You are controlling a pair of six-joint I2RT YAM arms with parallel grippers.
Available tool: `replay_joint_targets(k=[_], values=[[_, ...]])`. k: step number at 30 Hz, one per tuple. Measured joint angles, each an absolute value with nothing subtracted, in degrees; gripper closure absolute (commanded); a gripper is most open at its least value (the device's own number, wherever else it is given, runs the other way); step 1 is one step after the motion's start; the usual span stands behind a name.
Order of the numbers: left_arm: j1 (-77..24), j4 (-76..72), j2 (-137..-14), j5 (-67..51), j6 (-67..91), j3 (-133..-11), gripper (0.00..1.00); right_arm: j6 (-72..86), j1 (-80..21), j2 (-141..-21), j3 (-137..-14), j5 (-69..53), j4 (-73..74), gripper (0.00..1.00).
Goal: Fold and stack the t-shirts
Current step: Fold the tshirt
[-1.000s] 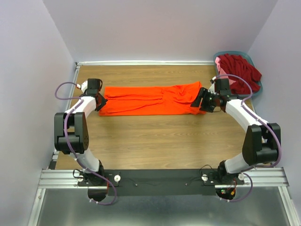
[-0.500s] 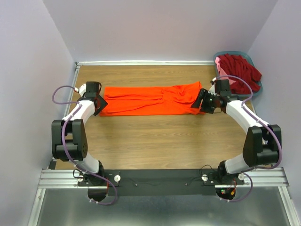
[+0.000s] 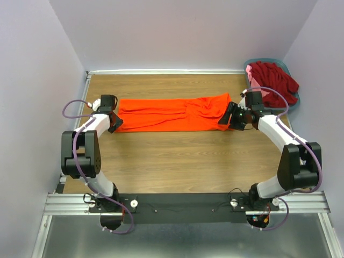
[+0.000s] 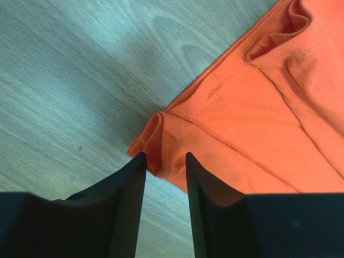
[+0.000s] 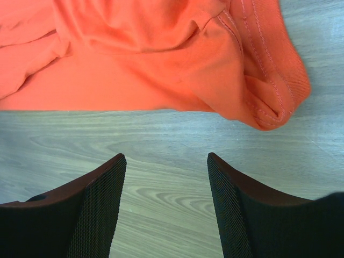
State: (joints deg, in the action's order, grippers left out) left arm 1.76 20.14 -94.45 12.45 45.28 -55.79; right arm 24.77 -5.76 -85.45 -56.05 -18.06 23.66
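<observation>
Pale lavender walls (image 3: 32, 107) are closing in the wood-grain table (image 3: 177, 156) on its left, far and right sides, and a white strip (image 3: 161, 71) is running along its far edge. Soft, even light is falling across the boards. At the near edge a ribbed aluminium rail (image 3: 64, 203) is lying crosswise above a dull grey metal sheet (image 3: 183, 242).

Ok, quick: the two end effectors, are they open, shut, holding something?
Left end effector: open, orange t-shirt corner at its tips, not gripped.
Right end effector: open, holding nothing.
</observation>
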Motion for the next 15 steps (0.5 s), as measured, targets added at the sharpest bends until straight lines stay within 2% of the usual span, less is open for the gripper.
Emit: replay_joint_targets(k=[2,8,15], values=[[1.8,20.0,-94.7,12.4,45.3,-55.8,0.65,24.8,-5.8,-85.4,-56.1,-18.1,23.7,0.3],[1.8,19.8,-95.4,12.4,44.5,-55.8,1.0,24.7,-5.8,-85.4,-56.1,-18.1,23.7,0.3],[1.8,20.6,-98.4,12.5,43.5,-61.3,1.0,24.5,-5.8,-85.4,-56.0,-18.1,23.7,0.3]])
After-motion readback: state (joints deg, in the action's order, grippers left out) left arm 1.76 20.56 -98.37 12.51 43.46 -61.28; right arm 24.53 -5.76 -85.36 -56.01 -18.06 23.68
